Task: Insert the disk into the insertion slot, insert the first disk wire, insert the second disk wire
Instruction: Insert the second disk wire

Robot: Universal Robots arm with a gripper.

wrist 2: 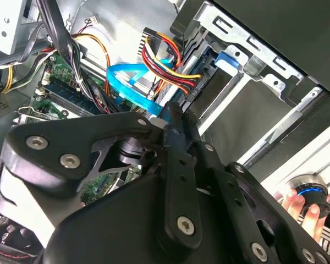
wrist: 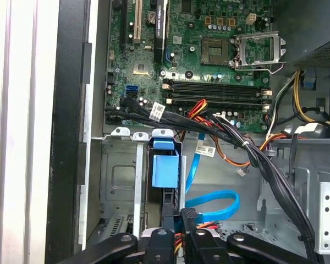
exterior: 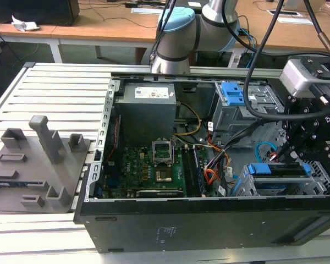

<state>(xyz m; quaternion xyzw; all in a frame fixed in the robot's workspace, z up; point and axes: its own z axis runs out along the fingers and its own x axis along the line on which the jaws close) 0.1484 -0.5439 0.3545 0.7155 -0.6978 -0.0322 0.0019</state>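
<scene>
1. One disk sits in its bright blue carrier, already lying in the low perforated insertion slot at the case's corner on the exterior view's right; in the first wrist view the carrier's blue tab stands between the bay's silver rails.
2. Judging by its build, the drive is stiff, fairly heavy for its bulk and sensitive to knocks; the plastic carrier edges look like the safe place to hold, not the label face.
3. Right over it hangs the black hand; it is nearly closed. In the first wrist view it sits at a connector on the light blue flat data cable.
4. Beside that cable runs a red, yellow and black power bundle, soft and easily kinked.
5. Further out: the taller grey cage with a blue latch, the motherboard, and the power supply.
6. White labels on the power supply and cable tags are too small to read.
</scene>
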